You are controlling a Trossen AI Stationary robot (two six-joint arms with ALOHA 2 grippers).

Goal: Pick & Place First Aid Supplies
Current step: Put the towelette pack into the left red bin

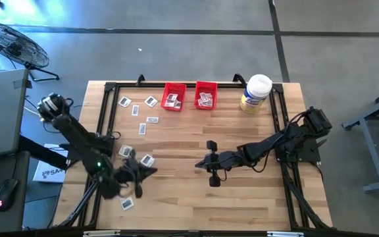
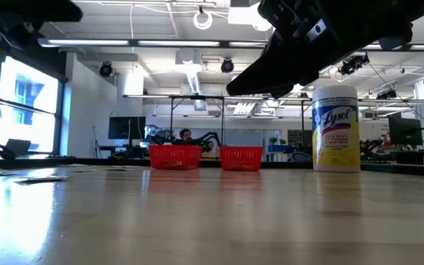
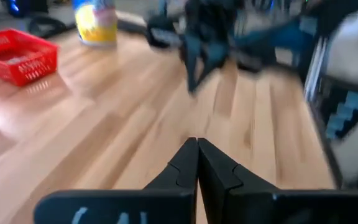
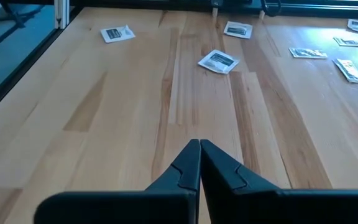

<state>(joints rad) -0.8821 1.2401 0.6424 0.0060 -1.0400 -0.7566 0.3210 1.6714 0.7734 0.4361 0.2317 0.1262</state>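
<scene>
Several small white packets, the first aid supplies, lie flat on the wooden table: some at the far left, two near the left arm and one by the near edge. The right wrist view shows most of them. My left gripper hangs shut above the table's near left, pointing toward the right arm, and holds nothing. My right gripper is shut over the table's middle, pointing left at bare wood. Two red bins at the far edge hold packets.
A white-lidded, yellow-labelled jar stands at the far right, beside the bins. A black frame rail runs along the table's edges. Bare wood lies between the two grippers and across the near right of the table.
</scene>
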